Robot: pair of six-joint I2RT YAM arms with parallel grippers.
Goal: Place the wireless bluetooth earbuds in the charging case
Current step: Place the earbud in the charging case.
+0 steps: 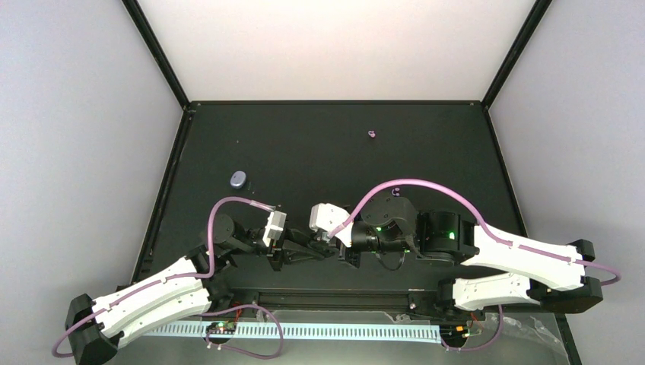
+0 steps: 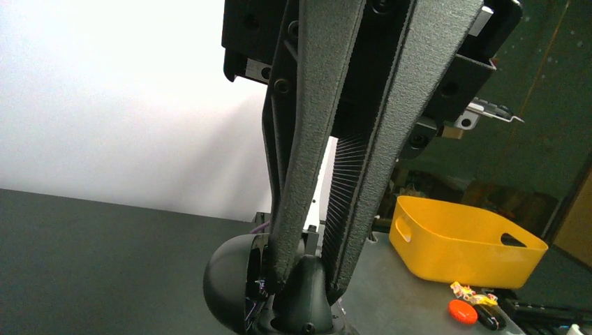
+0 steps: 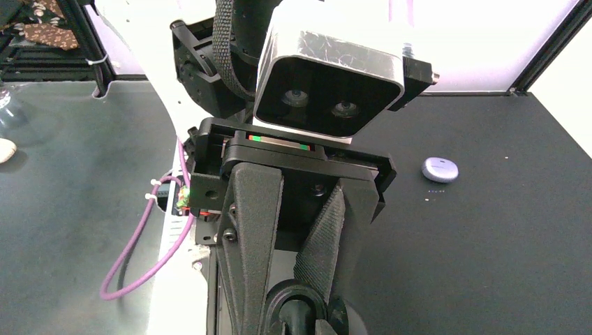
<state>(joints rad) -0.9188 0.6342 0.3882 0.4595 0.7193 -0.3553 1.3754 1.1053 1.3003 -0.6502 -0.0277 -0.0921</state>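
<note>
Both arms are folded low at the near edge of the table (image 1: 319,144), wrists turned in, so the left gripper (image 1: 300,255) and right gripper (image 1: 344,252) sit just beside each other at centre front. The left gripper is closed right down, with no earbud or case in it. Can't tell how far open the right gripper is: the top view is too small and the wrist views too tight. No task item is seen in it either. The case (image 1: 239,179) lies flat on the table, closed, left of centre beyond the left wrist and apart from both grippers. It also shows at the right of the right wrist view as a pale lavender-grey oval. One earbud (image 1: 372,134), a tiny purple dot, sits further back and right of centre, well apart from the case and arms. In the left wrist view, black ribbed fingers (image 2: 304,174) taper together close up, with a yellow bin (image 2: 461,241) in the background. Purple cables (image 1: 426,186) loop over both arms.
</note>
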